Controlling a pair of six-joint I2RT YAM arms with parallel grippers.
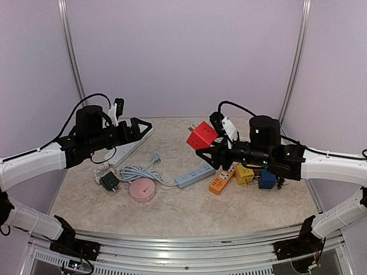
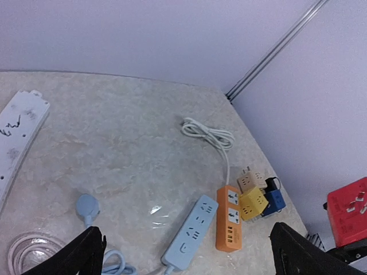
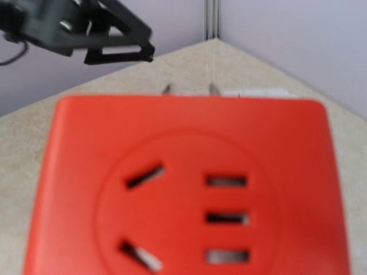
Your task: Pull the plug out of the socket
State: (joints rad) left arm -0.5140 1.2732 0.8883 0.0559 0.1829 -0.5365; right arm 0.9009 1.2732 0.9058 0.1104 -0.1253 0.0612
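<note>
Right tool (image 1: 205, 146), its jaws partway closed, grips a red cube adapter (image 1: 202, 136) and holds it off the surface (image 1: 172, 200), socket face toward the tool and prongs pointing away. Left tool (image 1: 143, 129) hangs spread wide and empty, with a white power strip (image 1: 129, 150) just beneath it, well apart from the adapter.

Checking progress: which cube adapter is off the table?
The red cube, up in the air; the yellow cube, blue cube and beige cube all sit on the table.
</note>
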